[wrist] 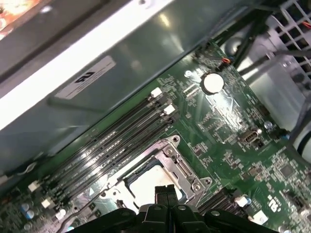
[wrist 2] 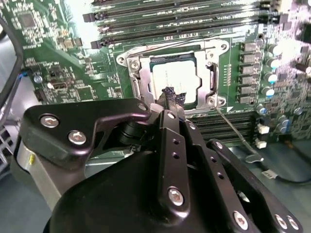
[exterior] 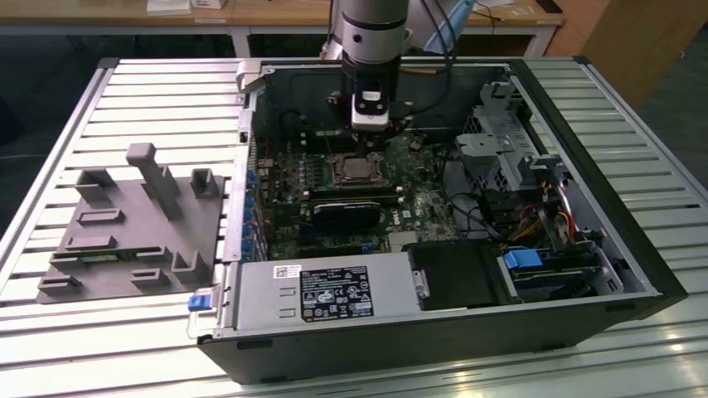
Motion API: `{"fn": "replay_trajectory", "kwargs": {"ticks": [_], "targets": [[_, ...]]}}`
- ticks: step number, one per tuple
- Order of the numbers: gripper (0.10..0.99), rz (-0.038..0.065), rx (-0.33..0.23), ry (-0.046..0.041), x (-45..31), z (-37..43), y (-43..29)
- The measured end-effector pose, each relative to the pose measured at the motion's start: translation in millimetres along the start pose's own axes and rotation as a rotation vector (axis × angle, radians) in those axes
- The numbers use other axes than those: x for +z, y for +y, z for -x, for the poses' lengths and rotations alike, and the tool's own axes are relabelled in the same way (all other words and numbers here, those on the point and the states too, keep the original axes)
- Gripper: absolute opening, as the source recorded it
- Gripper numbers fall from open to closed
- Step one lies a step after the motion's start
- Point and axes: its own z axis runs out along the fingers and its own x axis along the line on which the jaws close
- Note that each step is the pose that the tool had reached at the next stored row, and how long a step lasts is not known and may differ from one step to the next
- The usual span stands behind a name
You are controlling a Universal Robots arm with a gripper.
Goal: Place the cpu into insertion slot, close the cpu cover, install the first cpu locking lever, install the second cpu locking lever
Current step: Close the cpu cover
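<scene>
Jaws of the gripper (wrist 2: 172,97) were pressed together, holding nothing, by the cpu's (wrist 2: 177,77) edge. The cover (wrist 2: 140,73) lay flat around the cpu in the slot (wrist 2: 124,60).

Near corner of chip (wrist 2: 177,75) hidden behind gripper (wrist 2: 171,96) tips in second wrist view, arm (exterior: 370,25) cropped at top in exterior view

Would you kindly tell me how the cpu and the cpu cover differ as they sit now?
The cpu is a solid square plate; the cpu cover is an open frame with a window. The cpu sits inside, showing through that window; the cpu cover lies over its edges. The cpu cover's outline is larger than the cpu's. Both are silvery metal and lie flat.
</scene>
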Motion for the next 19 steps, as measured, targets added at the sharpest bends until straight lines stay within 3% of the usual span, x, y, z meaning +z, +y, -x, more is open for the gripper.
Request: {"fn": "replay_trajectory", "kwargs": {"ticks": [19], "targets": [[0.102,0.004,-0.224,0.0041,0.0,0.0,0.0]]}}
